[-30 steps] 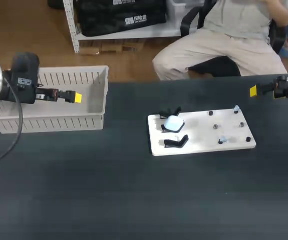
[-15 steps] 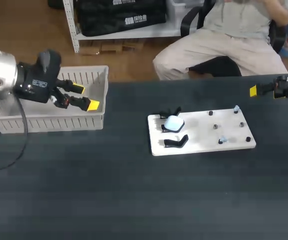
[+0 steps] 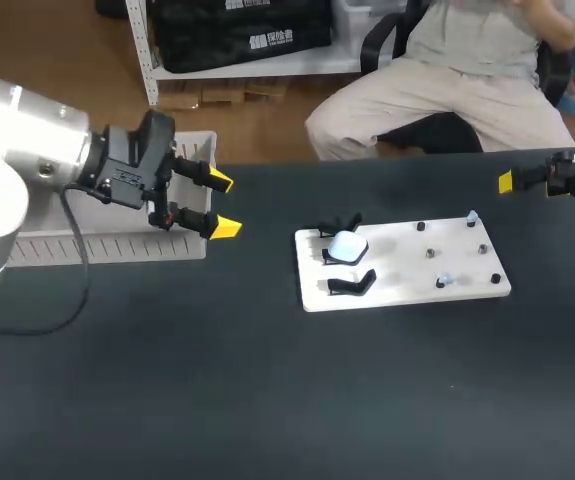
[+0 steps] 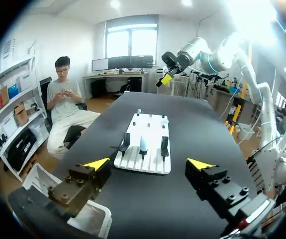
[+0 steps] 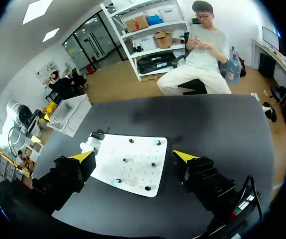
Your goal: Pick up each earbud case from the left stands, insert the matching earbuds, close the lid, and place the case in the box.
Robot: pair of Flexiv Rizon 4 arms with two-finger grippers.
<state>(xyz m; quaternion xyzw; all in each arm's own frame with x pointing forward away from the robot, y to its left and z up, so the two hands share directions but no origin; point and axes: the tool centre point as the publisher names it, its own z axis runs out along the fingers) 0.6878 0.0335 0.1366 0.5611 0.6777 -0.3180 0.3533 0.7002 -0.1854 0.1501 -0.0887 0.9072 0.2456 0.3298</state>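
Head view: left gripper (image 3: 223,205), right gripper (image 5: 134,155) spread, empty; white rounded earbud case (image 3: 346,244) to be straddled squarely before clenching.

The box (image 3: 117,247) is set at the table's (image 3: 267,400) far-left edge; the board (image 3: 397,285) is laid mid-table, with the case (image 3: 347,245) seated at its left end.

Left gripper (image 4: 147,163) — jaws apart — faces white board (image 4: 151,130).

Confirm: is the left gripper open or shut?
Open. The left gripper has its yellow-tipped fingers spread wide apart, with nothing held between them in either the head or wrist view.
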